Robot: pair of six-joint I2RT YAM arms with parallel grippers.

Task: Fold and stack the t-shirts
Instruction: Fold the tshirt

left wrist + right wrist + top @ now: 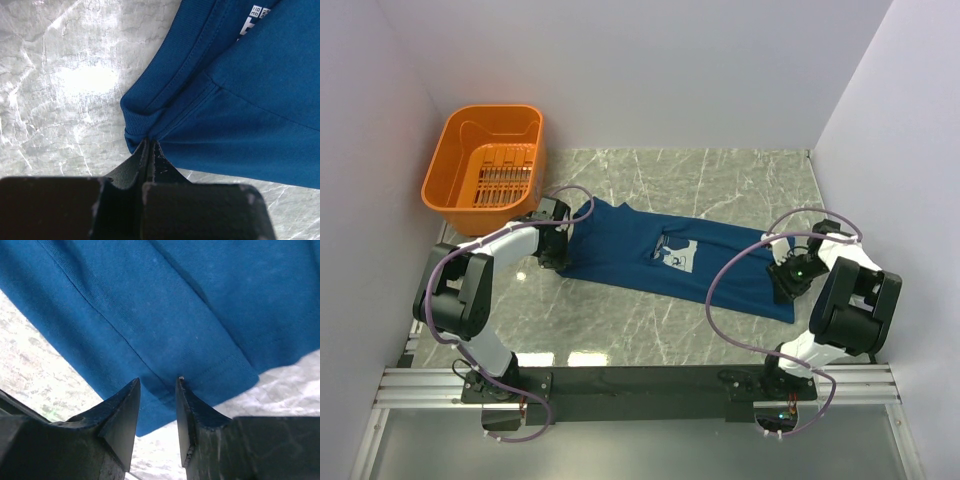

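A dark blue t-shirt (730, 262) lies flat across the middle of the table (620, 335). It reaches from well inside the left edge almost to the right edge. It has a white box picture (676, 256) on the chest and short sleeves. You can see neat sewing lines along its edges.

The left gripper (149, 143) is pinched tight on a bit of the shirt by the neck band, at the shirt's left end. The right gripper (159, 382) has its two fingers apart, with their tips at the shirt's bottom corner near the right edge.

An orange basket (442, 172) sits at the far left corner.
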